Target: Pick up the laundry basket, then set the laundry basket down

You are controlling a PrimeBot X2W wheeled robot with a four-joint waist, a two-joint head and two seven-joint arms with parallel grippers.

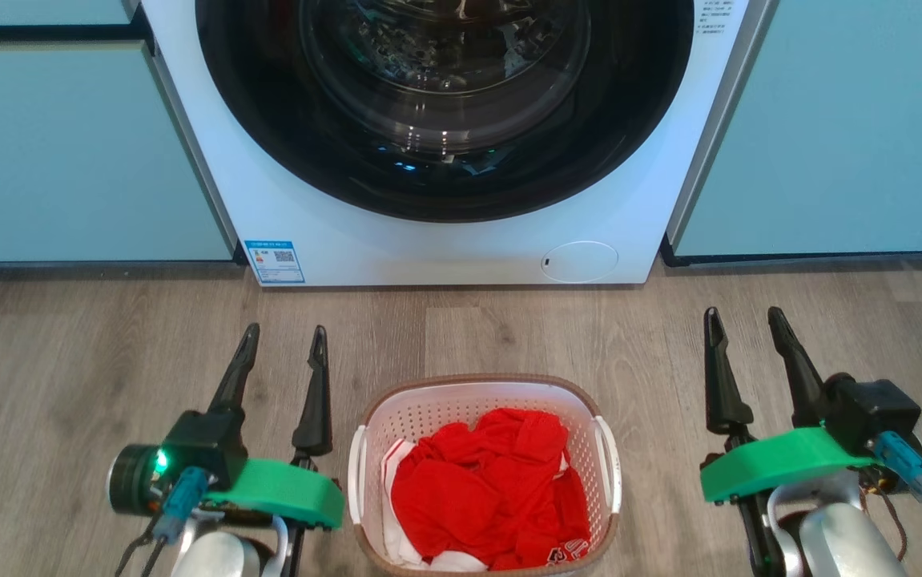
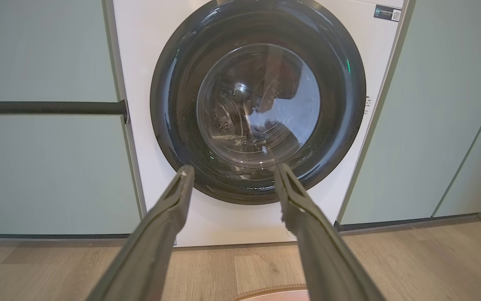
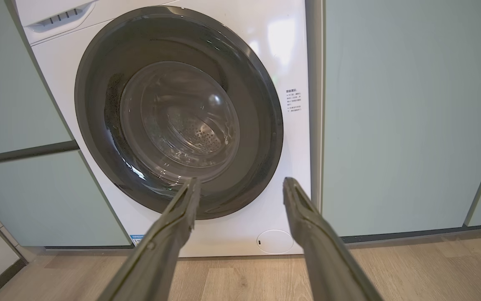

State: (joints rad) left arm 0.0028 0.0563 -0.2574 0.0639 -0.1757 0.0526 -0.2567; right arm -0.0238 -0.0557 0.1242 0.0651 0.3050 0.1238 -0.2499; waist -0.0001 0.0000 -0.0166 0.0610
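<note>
White perforated laundry basket [image 1: 589, 417], brown rim

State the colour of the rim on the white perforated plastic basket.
Brown woven-look rim, clearest in head view.

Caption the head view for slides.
Open left gripper and right gripper flank laundry basket of red clothes before washing machine.

The laundry basket [image 1: 428, 413] before me is smooth white perforated plastic with a brown woven-look rim. The cloth [image 1: 485, 489] in it is red, soft and creased. The floor [image 1: 509, 328] is matt wood grain. The washing machine [image 1: 428, 248] has a glossy white front and a shiny dark glass door [image 1: 444, 192]. My left end effector [image 1: 285, 328] and right end effector [image 1: 743, 312] have dark matt fingers [image 1: 316, 401].
</note>
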